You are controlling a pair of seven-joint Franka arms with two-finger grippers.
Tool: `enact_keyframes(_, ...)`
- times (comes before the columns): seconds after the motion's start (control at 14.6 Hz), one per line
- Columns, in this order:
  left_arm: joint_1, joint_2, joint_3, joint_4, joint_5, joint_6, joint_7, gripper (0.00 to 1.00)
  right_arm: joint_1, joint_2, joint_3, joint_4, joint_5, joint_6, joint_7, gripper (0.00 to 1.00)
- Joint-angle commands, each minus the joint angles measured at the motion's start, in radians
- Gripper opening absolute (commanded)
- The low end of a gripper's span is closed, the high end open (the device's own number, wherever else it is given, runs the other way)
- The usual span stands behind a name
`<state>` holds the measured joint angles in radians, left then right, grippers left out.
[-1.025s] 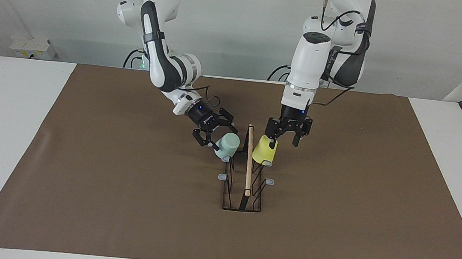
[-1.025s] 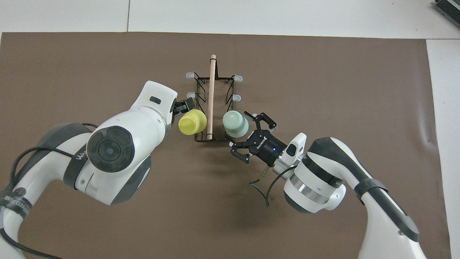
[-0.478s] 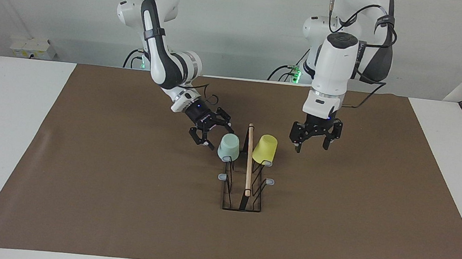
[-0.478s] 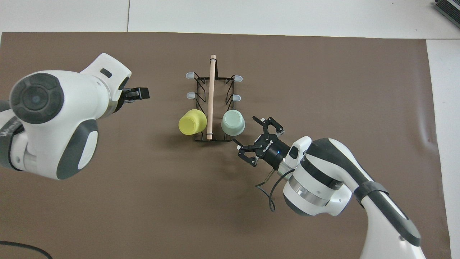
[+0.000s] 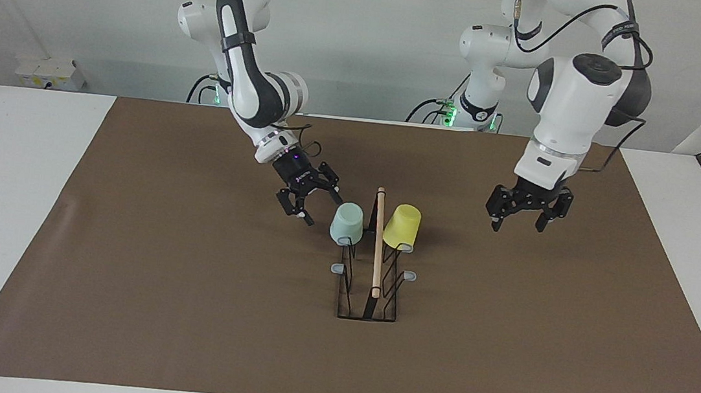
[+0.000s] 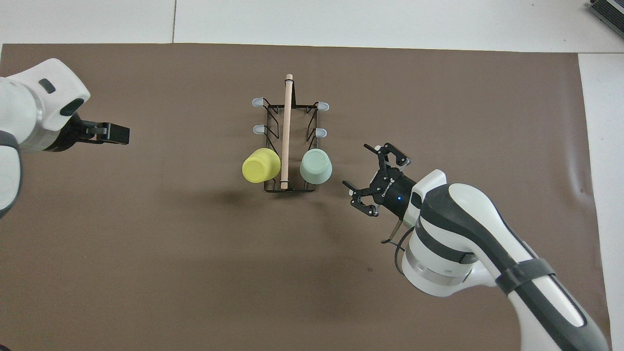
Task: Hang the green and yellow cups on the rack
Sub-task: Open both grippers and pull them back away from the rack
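On the rack your green cup and yellow cup hang; left gripper and right gripper both released, empty.

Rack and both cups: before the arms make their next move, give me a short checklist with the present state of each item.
1. Green cup upside down on a rack peg: ok.
2. Yellow cup upside down on the peg across the wooden rod: ok.
3. Left gripper open, empty, clear of the rack: ok.
4. Right gripper open, empty, beside the green cup without touching: ok.
5. Rack upright on the brown mat: ok.
6. How firmly the cups sit: cannot tell.
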<state>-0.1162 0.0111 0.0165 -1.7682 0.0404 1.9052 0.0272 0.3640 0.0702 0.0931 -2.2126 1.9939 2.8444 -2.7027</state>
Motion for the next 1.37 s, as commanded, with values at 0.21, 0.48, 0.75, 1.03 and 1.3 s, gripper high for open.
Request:
enact_keyframes(0.21,-0.003,-0.022,0.066,0.134,-0.011,-0.225,0.111,1.00,-0.150,-0.035,0.004,0.007,-0.375,-0.062,-0.008,1.00)
enact_keyframes(0.48,-0.002,-0.022,0.072,0.159,-0.016,-0.258,0.122,1.00,-0.301,-0.032,0.000,0.066,-0.755,-0.297,0.116,1.00)
enact_keyframes(0.75,0.001,-0.022,0.077,0.165,-0.045,-0.271,0.123,1.00,-0.384,-0.059,-0.001,0.201,-1.270,-0.604,0.690,1.00)
enact_keyframes(1.03,0.003,-0.039,0.100,0.147,-0.047,-0.279,0.111,1.00,-0.376,-0.116,0.002,0.258,-1.484,-0.781,1.149,1.00)
enact_keyframes(1.3,0.006,-0.048,0.085,0.139,-0.045,-0.294,0.047,1.00,-0.393,-0.135,-0.001,0.286,-1.630,-0.942,1.521,1.00)
